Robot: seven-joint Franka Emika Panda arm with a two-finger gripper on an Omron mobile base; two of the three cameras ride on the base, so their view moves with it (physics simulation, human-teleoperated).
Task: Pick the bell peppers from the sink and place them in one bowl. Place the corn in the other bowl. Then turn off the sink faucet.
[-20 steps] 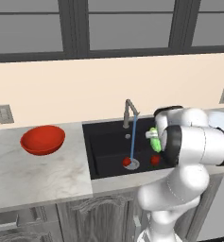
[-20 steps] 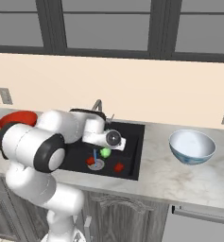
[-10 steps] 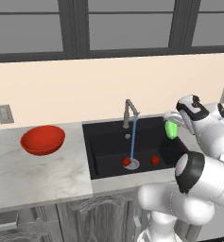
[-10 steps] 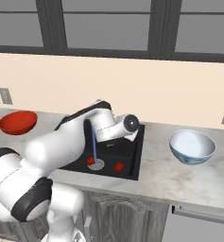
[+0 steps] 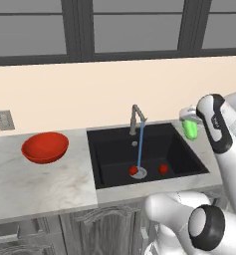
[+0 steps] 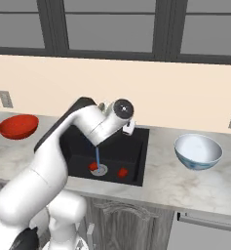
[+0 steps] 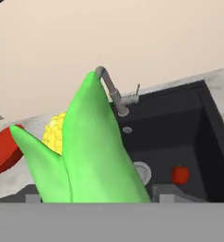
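Jaws pinch the corn (image 5: 191, 128) high over the sink (image 5: 103, 157); carry it level across the desk, release low over the red bowl (image 5: 45, 147).

So the sink (image 5: 189, 164) sits mid-counter, faucet (image 5: 135, 118) at its back edge. Both bell peppers (image 5: 163, 169) are down in the basin, either side of the drain (image 5: 140, 173). One bowl (image 5: 45, 147) is on the counter (image 5: 35, 184) left of the sink, the other bowl (image 6: 197, 151) off to the right. The corn (image 5: 191, 128) hangs in the gripper (image 5: 188, 118) over the sink.
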